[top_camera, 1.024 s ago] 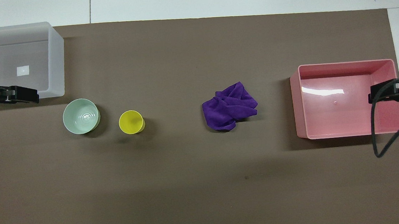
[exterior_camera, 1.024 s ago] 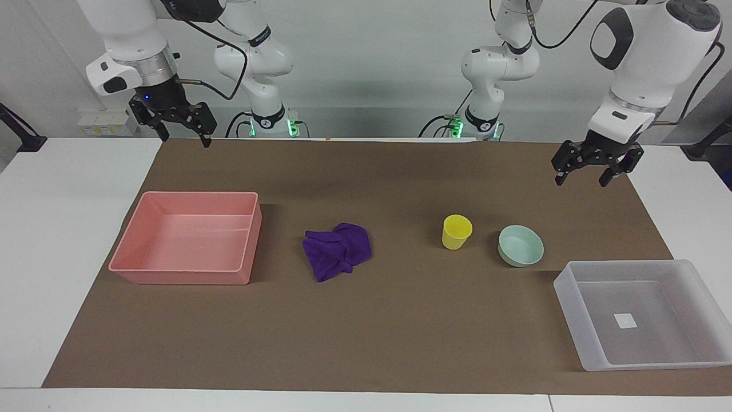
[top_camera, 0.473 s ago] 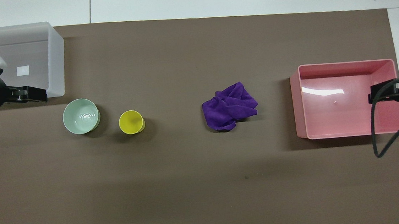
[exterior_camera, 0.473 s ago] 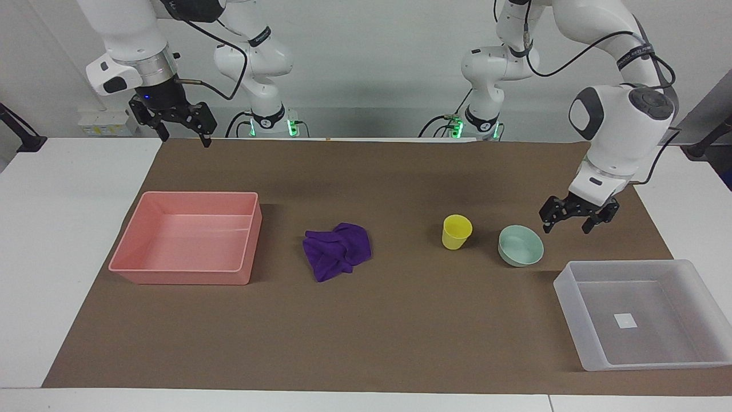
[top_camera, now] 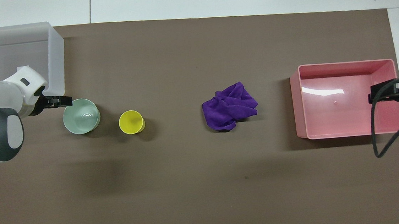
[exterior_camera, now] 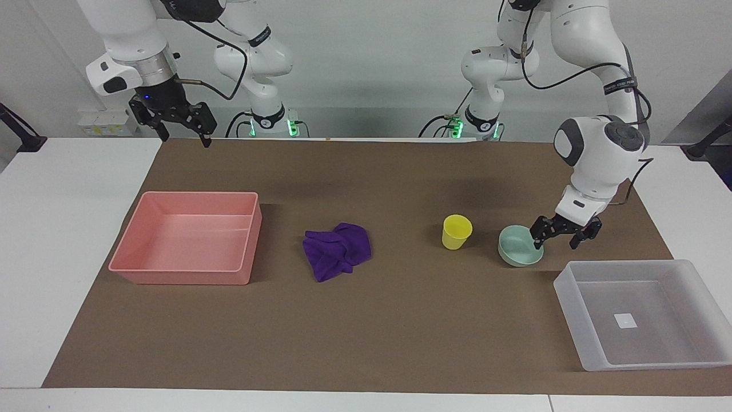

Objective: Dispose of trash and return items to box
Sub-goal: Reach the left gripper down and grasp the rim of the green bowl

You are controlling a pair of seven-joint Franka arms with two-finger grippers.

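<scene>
Bowl (exterior_camera: 519,246) first: you have the left gripper (exterior_camera: 556,240) down at its rim on the side toward the left arm's end of the table, jaws spread wide, one finger (exterior_camera: 538,240) over the edge of the bowl and the other outside it; nothing is clamped, and you cannot tell from either view whether that finger touches the rim. You can see the bowl sitting upright on the brown mat (exterior_camera: 400,320), with the yellow cup (exterior_camera: 456,232) just beside it toward the right arm's end, upright and apart from it. Your box (exterior_camera: 675,359) lies near the bowl, farther from the robots and at the left arm's end of the table, with only a white sticker (exterior_camera: 625,321) on its floor. You will find the purple rag (exterior_camera: 337,250) crumpled near the middle of the mat, well apart from the cup, between it and the pink bin (exterior_camera: 183,277), which stands toward the right arm's end. Your right gripper (exterior_camera: 182,137) waits high over the pink bin, fingers open and holding nothing
</scene>
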